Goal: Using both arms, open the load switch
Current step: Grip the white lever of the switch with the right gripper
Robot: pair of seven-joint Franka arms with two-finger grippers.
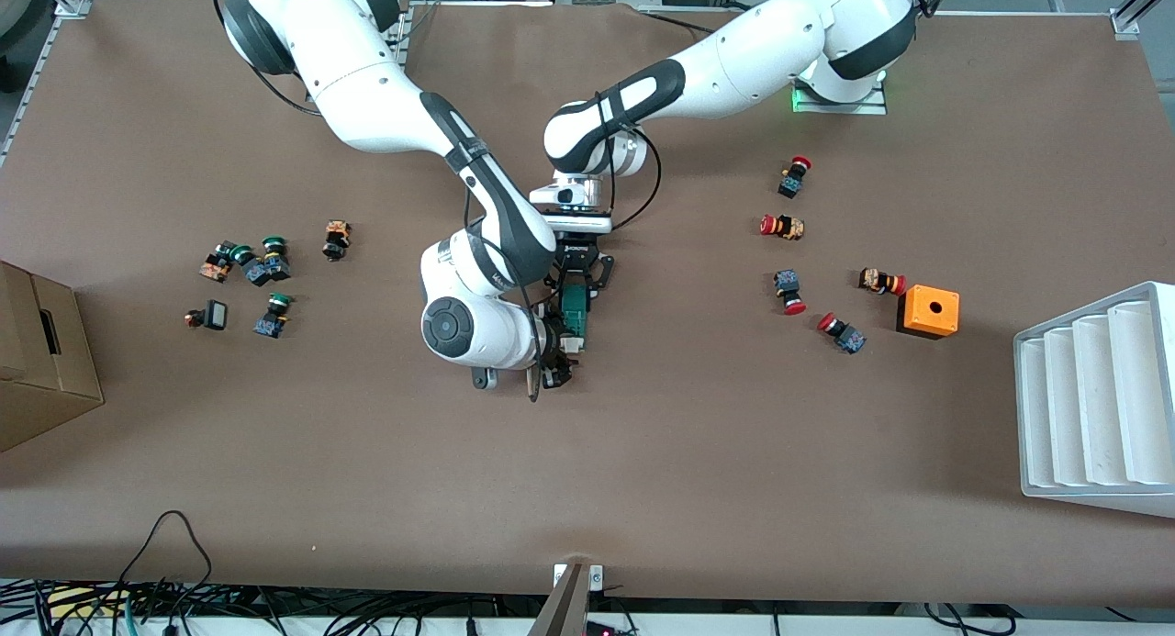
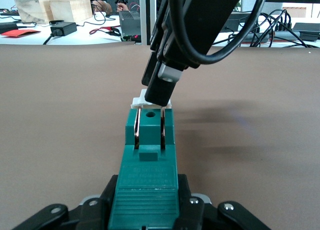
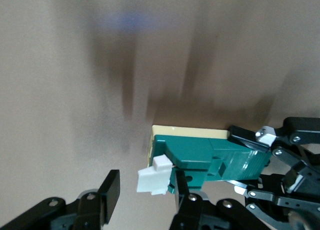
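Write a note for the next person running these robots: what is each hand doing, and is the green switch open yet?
Left hand: shut on the narrow dark-green plastic load switch, holding it up over the middle of the brown table.
Right hand: at the switch's white tab, one finger on each side of it, not yet clamped.
Done: switch lifted, both hands in place.
Left: grip the tab and pull or flip it; it looks not yet opened.

Left gripper (image 2: 145,215) clamps the load switch (image 2: 146,170) (green body); right gripper (image 2: 159,92) touches its white tab (image 2: 137,102) over the table (image 2: 260,155).
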